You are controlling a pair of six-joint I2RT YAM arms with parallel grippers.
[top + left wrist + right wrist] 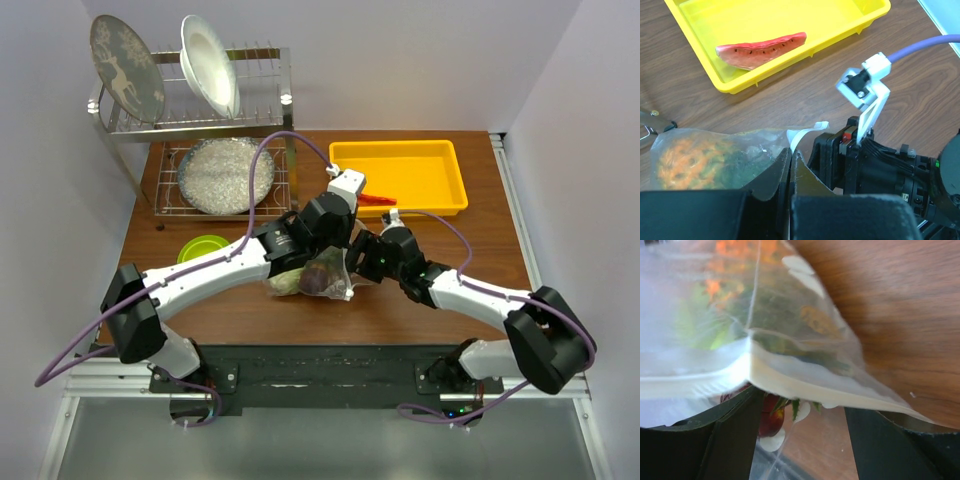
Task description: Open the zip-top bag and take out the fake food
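At the middle of the counter (490, 230), under both wrists: the zip-top bag (300, 282), clear and crinkly, lumpy with fake food (710, 160), white zip strip (807, 131) curling up off one edge; through the film, an orange pineapple (687, 162) with dark green beside it, and in the top view a dark purple-red ball (322, 278) toward the right end with something pale green to its left; in the right wrist view only blurred orange, green and a red patch low down; cannot tell whether the zip is parted. Clenched on the bag's edge just beside the strip: the left claw (791, 160), pads together, film pinched between them. Released: the right claw (802, 412), fingers (725, 440) well apart, the strip lying across in front of them and covering the tips; touching it or not, cannot tell. Crowding the bag from the right: the right arm's wrist with its white camera bracket (865, 85). Farther off, far right: a yellow tray (420, 175) holding one red watermelon slice (760, 47), outside the bag and apart from it. To the left: a lime-green bowl (203, 245), partly covered by the left arm. Far left: a wire dish rack (287, 100) with two plates (125, 65) upright on top and a pebbled glass plate (222, 175) flat on the lower shelf.
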